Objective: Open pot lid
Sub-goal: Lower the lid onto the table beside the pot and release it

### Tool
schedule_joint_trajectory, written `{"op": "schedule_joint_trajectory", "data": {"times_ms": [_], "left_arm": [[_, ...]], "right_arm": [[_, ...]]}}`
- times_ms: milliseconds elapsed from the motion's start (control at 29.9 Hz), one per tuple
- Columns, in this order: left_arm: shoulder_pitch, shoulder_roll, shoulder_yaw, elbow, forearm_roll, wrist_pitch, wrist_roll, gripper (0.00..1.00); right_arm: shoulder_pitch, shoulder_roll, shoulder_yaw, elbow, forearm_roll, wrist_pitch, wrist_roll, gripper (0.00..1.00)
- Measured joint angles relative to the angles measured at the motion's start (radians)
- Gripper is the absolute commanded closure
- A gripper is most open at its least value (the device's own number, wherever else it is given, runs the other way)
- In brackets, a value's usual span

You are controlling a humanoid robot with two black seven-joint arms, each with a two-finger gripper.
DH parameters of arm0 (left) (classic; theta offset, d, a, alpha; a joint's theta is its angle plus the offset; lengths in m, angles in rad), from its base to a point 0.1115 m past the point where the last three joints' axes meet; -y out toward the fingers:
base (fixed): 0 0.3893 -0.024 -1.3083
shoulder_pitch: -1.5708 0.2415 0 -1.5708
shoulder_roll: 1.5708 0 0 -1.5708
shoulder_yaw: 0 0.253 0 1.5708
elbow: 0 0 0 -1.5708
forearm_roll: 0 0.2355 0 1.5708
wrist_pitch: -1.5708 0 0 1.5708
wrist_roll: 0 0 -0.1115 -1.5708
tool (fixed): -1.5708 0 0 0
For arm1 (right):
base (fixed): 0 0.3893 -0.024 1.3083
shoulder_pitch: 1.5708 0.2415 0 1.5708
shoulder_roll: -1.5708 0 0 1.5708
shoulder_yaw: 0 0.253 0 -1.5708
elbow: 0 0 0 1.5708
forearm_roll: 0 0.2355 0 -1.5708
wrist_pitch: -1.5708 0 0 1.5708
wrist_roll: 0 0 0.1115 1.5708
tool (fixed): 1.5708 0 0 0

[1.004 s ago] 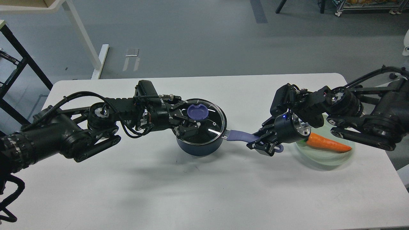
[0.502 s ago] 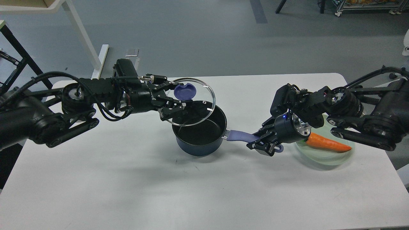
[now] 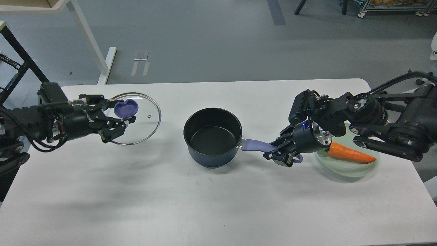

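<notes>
- Left gripper (image 3: 117, 120) clamped on the lid (image 3: 136, 118), held well left of the pot (image 3: 212, 136).
- Right gripper (image 3: 280, 154) closed around the pot's handle (image 3: 256, 146).

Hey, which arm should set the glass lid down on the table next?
Left. The left end effector already grips the lid by its knob, held over bare table left of the open pot. The right end effector is shut on the pot's handle, steadying it.

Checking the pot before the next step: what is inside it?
The pot shows only its bare black interior; nothing lies in it. The lid is off, gripped by the left pincer.
</notes>
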Motion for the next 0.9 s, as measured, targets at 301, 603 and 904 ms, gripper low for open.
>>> {"op": "schedule_joint_trajectory", "data": {"times_ms": [301,603,904], "left_arm": [[0.130,0.002,-0.002,0.034,-0.017,0.054,0.000,0.55],[0.189,-0.026,-0.005,0.091,-0.018,0.084,0.000,0.48],[0.216,-0.029,-0.007,0.095,-0.018,0.087,0.000,0.18]], "right_arm": [[0.000,-0.001,0.000,0.000,0.000,0.000,0.000,0.66],[0.000,-0.002,0.000,-0.001,0.001,0.000,0.000,0.66],[0.000,0.000,0.000,-0.005,0.001,0.000,0.000,0.66]]}}
